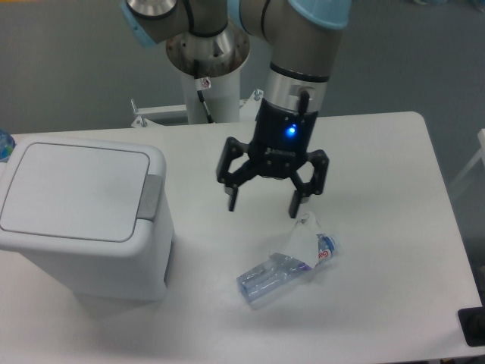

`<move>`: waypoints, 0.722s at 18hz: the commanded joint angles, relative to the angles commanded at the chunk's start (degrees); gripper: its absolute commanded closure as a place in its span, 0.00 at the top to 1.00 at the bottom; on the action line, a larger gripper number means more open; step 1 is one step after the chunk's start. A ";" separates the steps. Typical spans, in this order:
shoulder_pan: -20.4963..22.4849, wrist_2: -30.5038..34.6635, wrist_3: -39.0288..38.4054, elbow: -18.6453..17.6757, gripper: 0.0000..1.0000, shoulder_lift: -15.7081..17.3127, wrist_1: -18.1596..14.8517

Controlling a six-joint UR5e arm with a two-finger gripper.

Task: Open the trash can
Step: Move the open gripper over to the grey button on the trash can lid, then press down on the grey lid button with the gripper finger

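The white boxy trash can (pixel 83 227) stands at the left of the table. Its flat lid (pixel 72 189) is down and closed. The grey push-button tab (pixel 151 196) is on the lid's right edge. My gripper (pixel 263 203) hangs over the middle of the table, to the right of the can and apart from it. Its two black fingers are spread open and hold nothing.
A crushed clear plastic bottle (pixel 284 271) lies on the white table (pixel 379 167) just below and right of the gripper. The robot's base column (pixel 208 61) stands behind the table's back edge. A dark object (pixel 474 326) sits at the right edge.
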 joint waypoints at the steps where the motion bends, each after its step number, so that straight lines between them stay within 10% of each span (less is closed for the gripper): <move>1: -0.70 0.00 -0.18 -0.44 1.00 0.00 0.26; 13: -3.87 0.53 -0.27 -1.59 1.00 -0.88 1.67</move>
